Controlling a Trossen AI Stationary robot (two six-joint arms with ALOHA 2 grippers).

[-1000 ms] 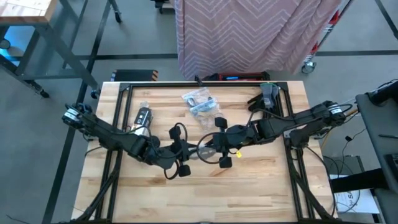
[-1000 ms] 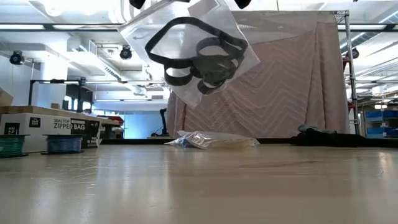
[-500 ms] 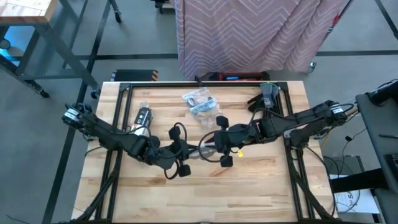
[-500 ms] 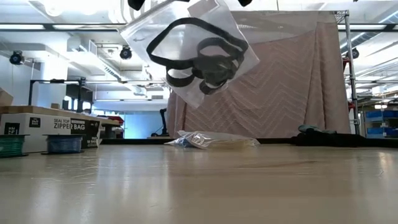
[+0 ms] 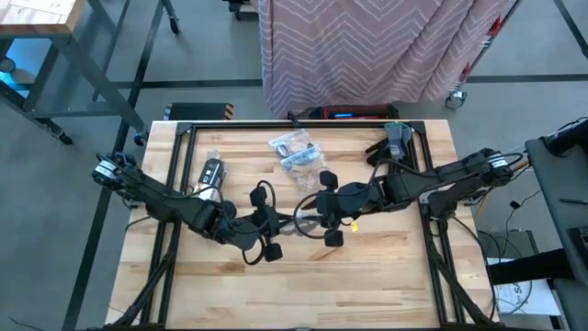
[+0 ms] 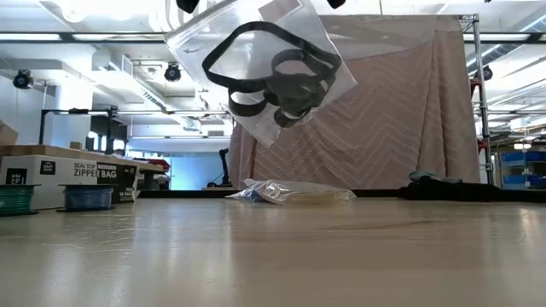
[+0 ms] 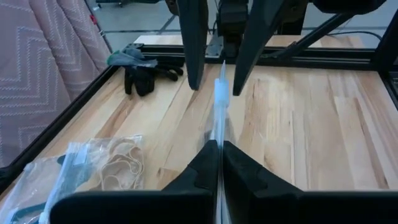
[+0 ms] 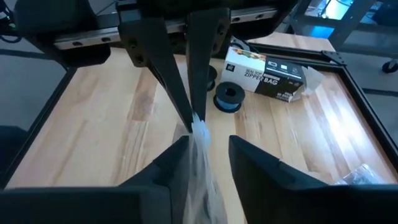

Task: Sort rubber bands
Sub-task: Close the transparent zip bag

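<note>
Your left gripper (image 7: 221, 163) is clamped tight on the top edge of a clear bag (image 6: 260, 68), holding it high above the table (image 5: 386, 276) at mid-board. Your right gripper (image 8: 200, 158) faces it with fingers parted, straddling the same bag edge without pinching it. Black rubber bands (image 6: 275, 81) hang inside that lifted bag. Beyond, a second bag (image 7: 81, 163) with tan rubber bands lies near the far rail, dark gloves (image 7: 146, 70) toward the far right corner, and a zipper bag box (image 8: 264, 70) toward the left edge. The near half of the board is bare wood out to its frame.
</note>
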